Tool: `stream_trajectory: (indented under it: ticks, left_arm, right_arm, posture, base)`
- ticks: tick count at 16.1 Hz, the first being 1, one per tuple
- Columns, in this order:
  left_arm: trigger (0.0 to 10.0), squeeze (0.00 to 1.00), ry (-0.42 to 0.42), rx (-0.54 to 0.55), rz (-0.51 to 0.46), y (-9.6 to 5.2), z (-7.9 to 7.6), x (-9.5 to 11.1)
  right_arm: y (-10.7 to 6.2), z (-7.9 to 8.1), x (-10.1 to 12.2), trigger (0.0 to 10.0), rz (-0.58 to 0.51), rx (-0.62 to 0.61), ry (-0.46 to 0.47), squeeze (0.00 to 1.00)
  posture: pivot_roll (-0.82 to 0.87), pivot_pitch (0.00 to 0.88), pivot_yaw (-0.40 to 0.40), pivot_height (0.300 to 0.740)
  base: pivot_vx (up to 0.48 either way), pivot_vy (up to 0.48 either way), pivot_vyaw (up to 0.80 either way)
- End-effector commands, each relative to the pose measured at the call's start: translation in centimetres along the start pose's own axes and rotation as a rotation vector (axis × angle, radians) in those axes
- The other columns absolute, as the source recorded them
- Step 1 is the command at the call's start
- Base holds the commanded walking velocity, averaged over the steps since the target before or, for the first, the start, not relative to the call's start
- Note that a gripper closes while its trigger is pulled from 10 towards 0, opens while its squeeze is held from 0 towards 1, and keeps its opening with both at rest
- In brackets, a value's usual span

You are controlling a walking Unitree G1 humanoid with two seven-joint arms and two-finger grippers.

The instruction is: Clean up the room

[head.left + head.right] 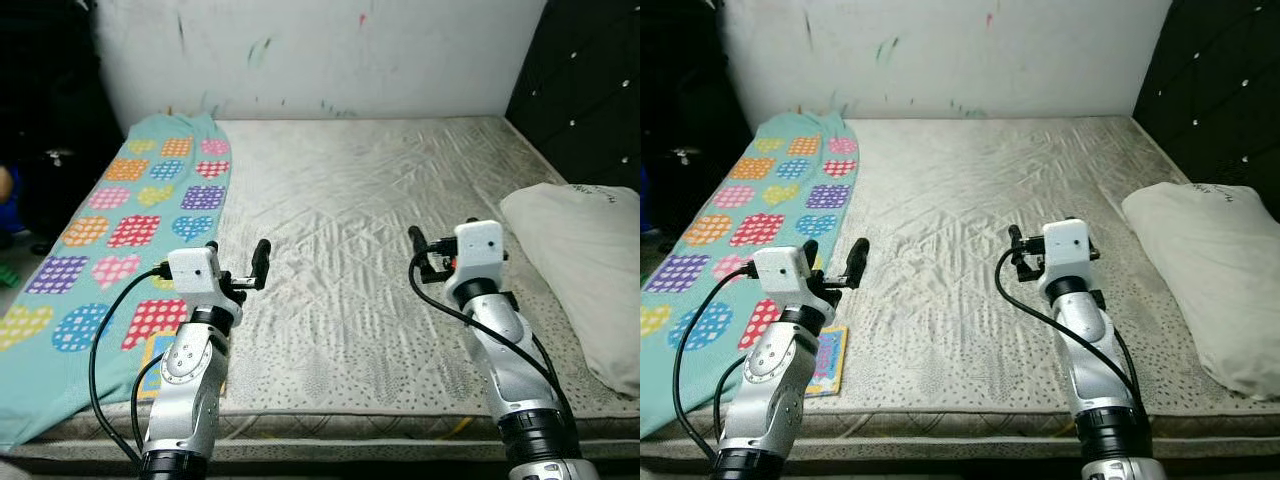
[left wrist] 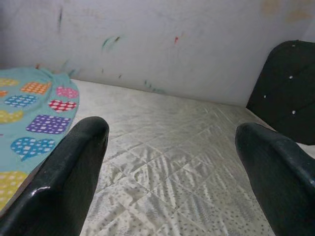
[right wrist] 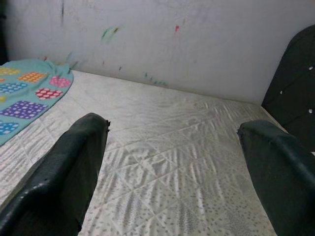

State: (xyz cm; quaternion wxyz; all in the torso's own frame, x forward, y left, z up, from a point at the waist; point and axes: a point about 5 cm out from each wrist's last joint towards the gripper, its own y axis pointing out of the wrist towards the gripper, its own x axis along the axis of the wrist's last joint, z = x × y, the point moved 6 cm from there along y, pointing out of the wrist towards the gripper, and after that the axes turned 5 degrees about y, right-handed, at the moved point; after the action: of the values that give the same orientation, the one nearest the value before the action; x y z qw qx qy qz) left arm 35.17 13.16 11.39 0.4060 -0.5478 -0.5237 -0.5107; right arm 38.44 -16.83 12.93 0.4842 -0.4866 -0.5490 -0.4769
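Both tools spread wide and empty above the bare quilted mattress (image 1: 380,210): left tool (image 2: 170,162), right tool (image 3: 172,162). Teal heart-print blanket (image 1: 120,220) along the bed's left edge, small picture book (image 1: 828,362) touching it, white pillow (image 1: 585,260) at right.

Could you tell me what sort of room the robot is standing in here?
Most likely a bedroom: a bare quilted grey mattress fills the view, with a white pillow at the black tufted headboard and a turquoise blanket with colourful dotted hearts along one side.

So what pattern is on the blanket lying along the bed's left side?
Teal blanket with multicoloured dotted hearts and squares; clearest in the left eye view.
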Motion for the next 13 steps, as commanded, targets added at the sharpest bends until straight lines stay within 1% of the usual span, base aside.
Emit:
stream_trajectory:
  ticks: [1, 6, 13]
  left_arm:
    - [10.0, 0.0, 0.008, 0.012, 0.009, 0.0, 0.54, -0.08]
    - [10.0, 0.0, 0.006, 0.013, 0.01, 0.09, 0.54, -0.09]
    - [10.0, 0.0, 0.007, 0.017, 0.01, 0.15, 0.58, -0.11]
  right_arm:
    - [0.19, 0.47, 0.38, 10.0, -0.008, 0.013, 0.003, 0.0]
    - [0.2, 0.33, 0.39, 10.0, -0.008, 0.01, 0.003, 0.0]
    - [0.23, 0.3, 0.49, 10.0, -0.011, 0.008, 0.003, 0.0]
  posture:
    - [-0.08, 0.007, 0.023, 0.74]
    - [-0.08, 0.01, 0.022, 0.74]
    - [-0.08, 0.008, 0.021, 0.74]
  base:
    - [0.0, 0.281, 0.0]
    - [0.0, 0.316, 0.0]
    - [0.0, 0.467, 0.0]
